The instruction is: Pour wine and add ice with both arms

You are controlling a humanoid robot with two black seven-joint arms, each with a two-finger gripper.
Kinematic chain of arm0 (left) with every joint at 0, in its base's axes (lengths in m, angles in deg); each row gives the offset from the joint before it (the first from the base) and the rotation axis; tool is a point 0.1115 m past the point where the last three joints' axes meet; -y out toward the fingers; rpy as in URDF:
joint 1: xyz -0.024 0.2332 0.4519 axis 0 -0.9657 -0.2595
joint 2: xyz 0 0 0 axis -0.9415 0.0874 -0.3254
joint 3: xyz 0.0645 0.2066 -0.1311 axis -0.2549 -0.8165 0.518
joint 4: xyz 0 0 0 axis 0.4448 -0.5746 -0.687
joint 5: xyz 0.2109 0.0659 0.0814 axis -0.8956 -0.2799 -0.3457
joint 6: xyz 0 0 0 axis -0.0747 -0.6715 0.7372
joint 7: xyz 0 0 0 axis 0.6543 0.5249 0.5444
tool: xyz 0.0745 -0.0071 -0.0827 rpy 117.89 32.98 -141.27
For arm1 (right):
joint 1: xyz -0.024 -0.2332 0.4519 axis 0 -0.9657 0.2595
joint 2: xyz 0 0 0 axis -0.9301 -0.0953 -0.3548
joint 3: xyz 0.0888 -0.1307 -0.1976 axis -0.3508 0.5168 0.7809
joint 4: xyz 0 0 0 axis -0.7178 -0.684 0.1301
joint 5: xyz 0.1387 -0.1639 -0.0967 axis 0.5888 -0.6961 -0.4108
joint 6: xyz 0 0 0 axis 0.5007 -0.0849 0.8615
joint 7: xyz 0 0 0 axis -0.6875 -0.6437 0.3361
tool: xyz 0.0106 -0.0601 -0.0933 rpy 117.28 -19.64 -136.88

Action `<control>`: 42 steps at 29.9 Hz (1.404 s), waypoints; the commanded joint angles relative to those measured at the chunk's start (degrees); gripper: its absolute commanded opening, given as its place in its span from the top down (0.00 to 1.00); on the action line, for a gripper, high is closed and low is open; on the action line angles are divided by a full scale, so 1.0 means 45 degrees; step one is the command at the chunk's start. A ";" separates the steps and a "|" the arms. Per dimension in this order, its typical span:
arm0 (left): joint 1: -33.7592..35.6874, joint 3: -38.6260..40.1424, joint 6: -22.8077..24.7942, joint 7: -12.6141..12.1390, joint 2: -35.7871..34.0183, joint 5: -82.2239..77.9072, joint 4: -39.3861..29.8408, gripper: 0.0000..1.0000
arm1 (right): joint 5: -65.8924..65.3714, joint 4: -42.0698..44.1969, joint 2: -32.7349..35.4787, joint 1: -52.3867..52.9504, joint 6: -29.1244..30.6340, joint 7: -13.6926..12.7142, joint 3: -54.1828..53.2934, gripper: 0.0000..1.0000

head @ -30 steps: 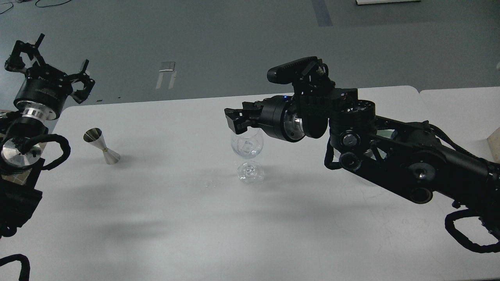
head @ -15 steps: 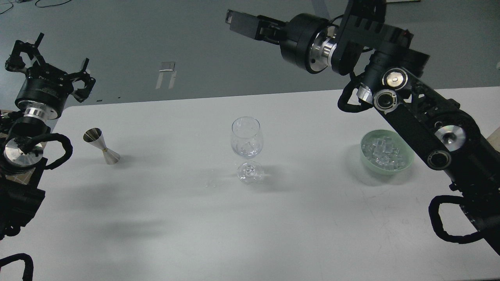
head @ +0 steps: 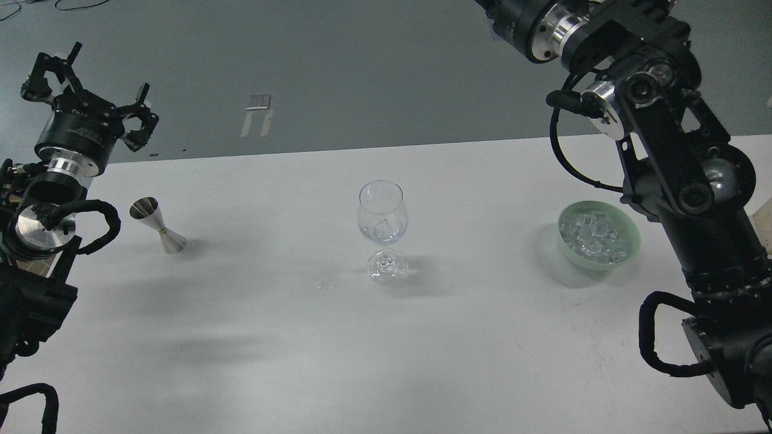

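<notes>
At far left, the left gripper [head: 90,90] is held raised over the worktop [head: 271,337] edge, fingers spread and empty. A jigger [head: 157,225], then a wine glass [head: 382,232] are seen; ice [head: 596,238] fills the green bowl [head: 630,244]. The right arm [head: 669,150] is bent upward, its fingers out of frame.

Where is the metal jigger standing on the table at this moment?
In the head view, the metal jigger stands upright on the left part of the white table, below the left gripper and well left of the wine glass.
</notes>
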 commanded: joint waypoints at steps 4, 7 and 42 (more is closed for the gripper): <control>0.0326 -0.0003 0.0000 0.0049 0.0574 -0.0017 0.0001 0.02 | 0.3093 0.2212 0.0096 0.0193 -0.0020 0.0485 -0.1398 0.00; 0.0522 -0.0158 0.0000 0.0068 0.0926 -0.0017 0.0001 0.02 | 0.4830 0.3287 0.0116 0.0388 0.0116 0.0778 -0.1946 0.00; 0.0542 -0.0178 -0.0060 0.1279 0.2978 -0.0954 0.0001 0.02 | 1.1145 0.8057 -0.0041 0.0037 0.3047 0.5564 -0.2045 0.00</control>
